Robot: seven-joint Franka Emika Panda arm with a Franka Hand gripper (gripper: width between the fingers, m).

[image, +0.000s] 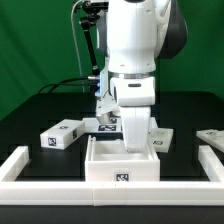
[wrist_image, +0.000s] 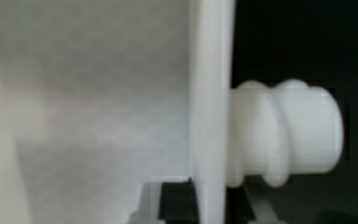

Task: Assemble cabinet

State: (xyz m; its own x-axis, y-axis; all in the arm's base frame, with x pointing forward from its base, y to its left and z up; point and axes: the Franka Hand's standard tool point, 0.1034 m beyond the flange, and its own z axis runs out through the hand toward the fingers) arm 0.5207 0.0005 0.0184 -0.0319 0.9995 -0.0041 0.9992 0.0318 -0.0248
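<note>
The black desk [image: 40, 108] fills the exterior view from edge to edge, in front of a green backdrop. Above it stands the white arm [image: 135, 45], which comes down from 12 o'clock to the middle of the scene. A low white border rail [image: 50, 188] runs across the desk's near edge at 6 o'clock and turns back at both ends.

The cabinet [image: 120, 168] sits just behind that rail at 6 o'clock, an open-topped white box with 1 black-and-white tag showing on its front wall. The claw [image: 135, 135] reaches down into this box from above. Its white body is plain to see, but the fingertips are hidden behind the box wall, so how far it is open, and whether it holds anything, cannot be told.

Toward 9 o'clock of the cabinet, apart from it, lies 1 tagged block [image: 62, 133]. A 2nd tagged piece [image: 160, 140] lies just beside the cabinet toward 2 o'clock, and a flat part [image: 212, 136] lies at the 3 o'clock edge. Behind the arm, the marker board [image: 102, 123] is partly hidden.

The wrist view is very close: a white panel [wrist_image: 87, 100] shows with its edge upright, and a ribbed round white part [wrist_image: 286, 135] stands out from that edge against black.
</note>
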